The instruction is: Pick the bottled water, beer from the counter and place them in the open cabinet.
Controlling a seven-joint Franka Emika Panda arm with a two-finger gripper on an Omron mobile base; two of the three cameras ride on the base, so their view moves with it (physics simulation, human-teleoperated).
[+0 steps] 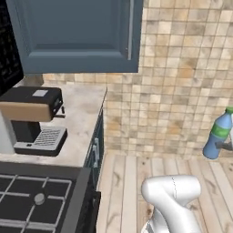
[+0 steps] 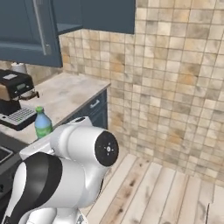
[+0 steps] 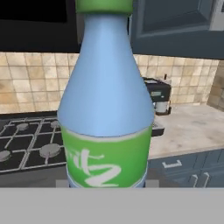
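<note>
The bottled water (image 3: 106, 100), light blue with a green cap and green label, stands upright right in front of the hand camera. At the right edge of the left base view the bottled water (image 1: 218, 134) hangs in the air over the floor, with my gripper (image 1: 226, 145) shut on its lower part. Its green cap and label (image 2: 43, 123) peek over my arm. The beer is out of view. The counter (image 1: 82, 113) lies to the left. Above it is the blue-grey wall cabinet (image 1: 77, 36), its panelled door (image 2: 30, 30) swung open.
A black and tan coffee machine (image 1: 34, 118) stands on the counter beside the black stove (image 1: 32, 195). Drawers with silver handles (image 3: 175, 164) sit under the counter. A tiled wall (image 1: 182, 82) rises behind the wooden floor (image 1: 136, 182).
</note>
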